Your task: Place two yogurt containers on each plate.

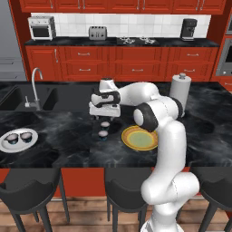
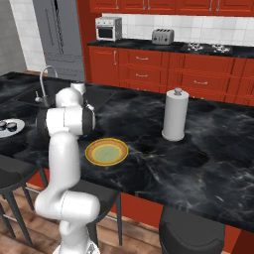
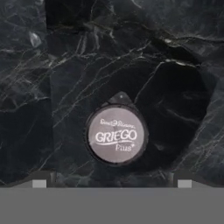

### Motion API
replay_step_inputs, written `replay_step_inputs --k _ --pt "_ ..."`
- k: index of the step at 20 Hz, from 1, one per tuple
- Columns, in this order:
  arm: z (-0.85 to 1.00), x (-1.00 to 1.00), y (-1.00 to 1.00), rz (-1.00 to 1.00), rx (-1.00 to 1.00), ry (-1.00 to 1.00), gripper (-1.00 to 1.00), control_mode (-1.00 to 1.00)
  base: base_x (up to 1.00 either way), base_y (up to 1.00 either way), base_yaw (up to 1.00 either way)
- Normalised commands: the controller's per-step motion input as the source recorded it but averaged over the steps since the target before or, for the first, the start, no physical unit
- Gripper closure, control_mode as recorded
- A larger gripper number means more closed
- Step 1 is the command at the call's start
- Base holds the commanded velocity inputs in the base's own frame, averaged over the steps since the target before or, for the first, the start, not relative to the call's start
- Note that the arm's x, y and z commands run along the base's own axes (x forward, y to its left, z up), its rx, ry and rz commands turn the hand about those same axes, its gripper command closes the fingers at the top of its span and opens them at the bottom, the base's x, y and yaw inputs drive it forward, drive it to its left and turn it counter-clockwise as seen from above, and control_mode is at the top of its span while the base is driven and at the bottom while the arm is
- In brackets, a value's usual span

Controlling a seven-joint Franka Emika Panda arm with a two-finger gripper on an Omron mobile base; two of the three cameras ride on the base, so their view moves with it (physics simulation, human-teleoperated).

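Two yogurt containers stand close together on the black marble counter, just left of the yellow plate, which has nothing on it. My gripper hovers directly above them, open. In the hand view one yogurt container with a "Griego" lid sits between and beyond the widely spread fingertips, untouched. The white plate at the counter's far left carries two more yogurt containers. From the right base view, the yellow plate and white plate show; my arm hides the gripper.
A white paper towel roll stands behind the yellow plate. The sink with its faucet is at the back left. Dark stools line the counter's near edge.
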Motion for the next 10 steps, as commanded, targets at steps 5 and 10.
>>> replay_step_inputs --k 5,10 --pt "-0.46 0.21 0.10 -0.04 0.00 0.01 -1.00 -1.00 0.00 0.00 0.00" --pt "-0.16 0.00 -0.14 -0.07 0.00 0.02 -1.00 -1.00 0.00 0.00 0.00"
